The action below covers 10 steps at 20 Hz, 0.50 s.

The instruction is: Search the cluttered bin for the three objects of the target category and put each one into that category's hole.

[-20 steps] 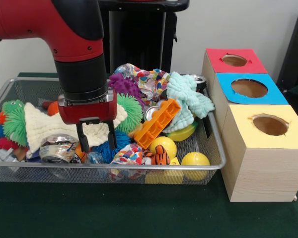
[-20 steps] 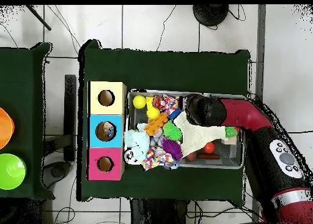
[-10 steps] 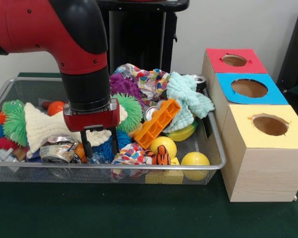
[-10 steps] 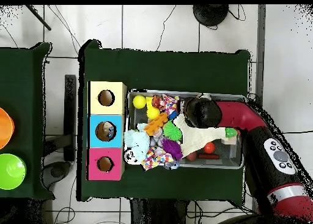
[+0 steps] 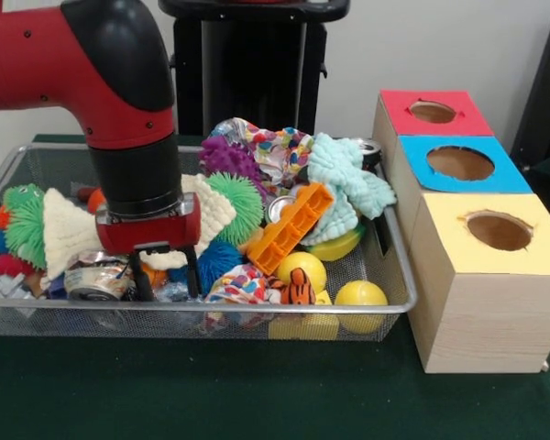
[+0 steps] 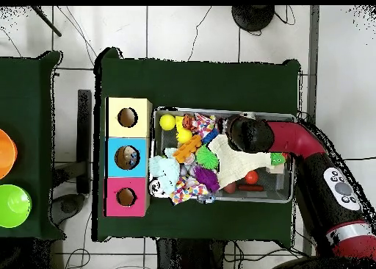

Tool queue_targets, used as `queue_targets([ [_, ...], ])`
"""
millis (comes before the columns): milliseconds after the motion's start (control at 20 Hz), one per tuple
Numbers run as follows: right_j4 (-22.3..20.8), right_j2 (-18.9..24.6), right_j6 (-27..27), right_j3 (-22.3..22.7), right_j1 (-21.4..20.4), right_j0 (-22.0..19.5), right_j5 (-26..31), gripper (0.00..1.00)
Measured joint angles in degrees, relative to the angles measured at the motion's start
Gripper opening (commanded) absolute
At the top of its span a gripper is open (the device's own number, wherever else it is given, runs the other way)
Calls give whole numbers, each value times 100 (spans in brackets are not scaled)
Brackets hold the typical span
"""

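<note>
The wire mesh bin (image 5: 211,309) is full of toys; it also shows in the overhead view (image 6: 220,201). My gripper (image 5: 167,282) is open and reaches down into the bin's front left part, just behind the front rim. Its fingers straddle a small clear crinkly bottle (image 5: 171,292) and an orange bit, and I cannot tell whether they touch either. A crumpled clear thing (image 5: 0,285), perhaps a bottle, lies at the far left. The blue-topped box's hole (image 5: 460,162) is to the right of the bin; from overhead the hole (image 6: 126,157) shows something pale inside.
A silver can (image 5: 92,276) lies just left of the fingers. A cream cloth (image 5: 69,231), green spiky balls (image 5: 240,206), an orange block (image 5: 291,226) and yellow balls (image 5: 360,295) crowd the bin. The red-topped box (image 5: 433,112) and the yellow-topped box (image 5: 498,231) flank the blue one.
My gripper has sunk lower into the bin near the front rim. Its fingers stay spread. The can beside them has shifted a little to the left.
</note>
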Motion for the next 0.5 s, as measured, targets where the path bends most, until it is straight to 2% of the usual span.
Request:
queue_targets([
  [500,-109,79,-81,-92,223,-82,0,100],
])
